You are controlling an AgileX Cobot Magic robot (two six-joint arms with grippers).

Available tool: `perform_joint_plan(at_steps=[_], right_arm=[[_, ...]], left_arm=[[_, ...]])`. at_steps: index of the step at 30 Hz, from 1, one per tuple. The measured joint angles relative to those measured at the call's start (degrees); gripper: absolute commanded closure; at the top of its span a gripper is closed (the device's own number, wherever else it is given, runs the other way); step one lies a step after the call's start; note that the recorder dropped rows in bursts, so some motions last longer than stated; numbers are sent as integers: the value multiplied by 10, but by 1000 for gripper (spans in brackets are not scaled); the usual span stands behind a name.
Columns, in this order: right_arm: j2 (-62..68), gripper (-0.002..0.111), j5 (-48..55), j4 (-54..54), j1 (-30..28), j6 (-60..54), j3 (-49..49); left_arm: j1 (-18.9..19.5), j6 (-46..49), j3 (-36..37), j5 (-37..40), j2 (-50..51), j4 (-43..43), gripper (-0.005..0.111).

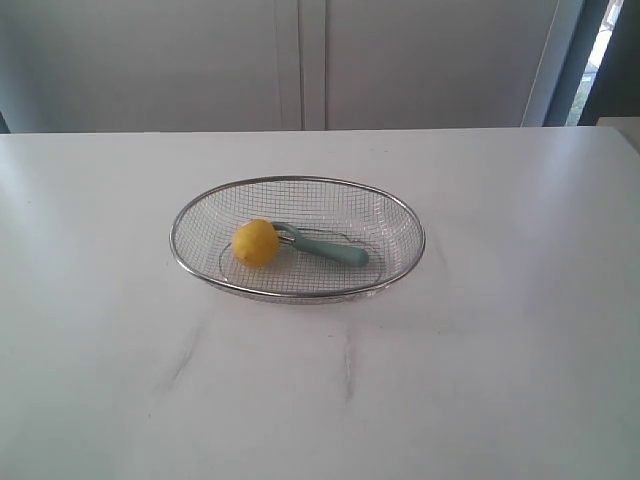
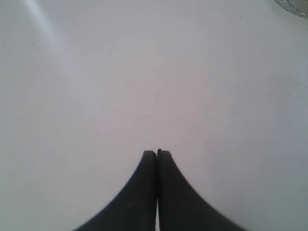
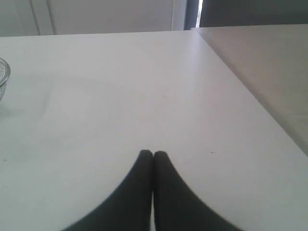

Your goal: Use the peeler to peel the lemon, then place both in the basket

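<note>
In the exterior view the silver wire-mesh basket (image 1: 405,225) stands in the middle of the white table. Inside it lie the yellow lemon (image 1: 256,243) and, just to its right and touching it, the teal-handled peeler (image 1: 335,250). Neither arm shows in the exterior view. My left gripper (image 2: 157,152) is shut over bare table, nothing between its black fingers; a sliver of the basket (image 2: 292,6) shows at a corner of the left wrist view. My right gripper (image 3: 153,153) is also shut and empty over bare table, with a bit of the basket rim (image 3: 4,77) at that view's edge.
The white table (image 1: 500,380) carries faint grey scuff marks in front of the basket. In the right wrist view the table's edge (image 3: 250,91) runs alongside a beige surface (image 3: 269,57). Pale cabinet doors (image 1: 300,60) stand behind the table.
</note>
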Motion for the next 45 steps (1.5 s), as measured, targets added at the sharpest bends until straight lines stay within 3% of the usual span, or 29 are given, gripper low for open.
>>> perform_joint_plan(at_steps=[13, 45], right_arm=[[0, 108, 0, 1, 26, 0, 0], [0, 108, 0, 1, 28, 0, 0]], left_arm=[[0, 0, 0, 0, 0, 0, 107], [0, 0, 0, 0, 0, 0, 107]])
